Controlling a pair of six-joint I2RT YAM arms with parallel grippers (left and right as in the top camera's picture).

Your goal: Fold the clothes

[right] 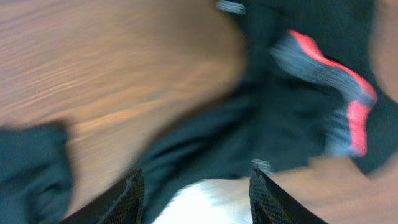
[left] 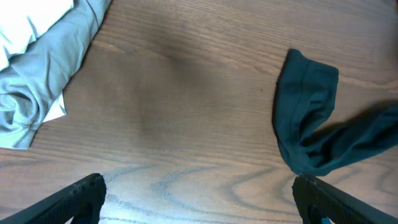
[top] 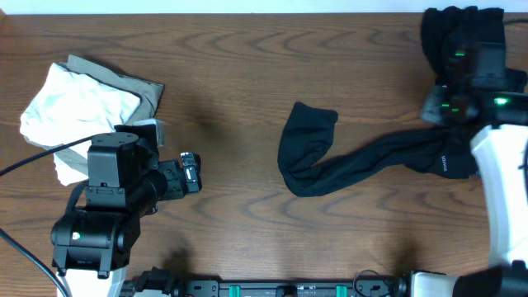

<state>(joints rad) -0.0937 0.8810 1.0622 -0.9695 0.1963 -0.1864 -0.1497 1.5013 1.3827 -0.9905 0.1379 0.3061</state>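
A wooden table [top: 247,66] with a dark brown, strongly figured grain filled the overhead view. Near its left end lay a crumpled white cloth [top: 74,103], bunched into loose folds. It rested on top of a grey-olive cloth [top: 148,92], whose flatter edge showed along the white one's top and right side. In the left wrist view the grey-olive fabric looked paler, rumpled and rolled at its lower end, touching the wood.

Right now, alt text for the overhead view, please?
Black leggings lie stretched across the wooden table, from centre to the right arm. A pale cloth heap sits far left by the left gripper; a dark pile lies top right.
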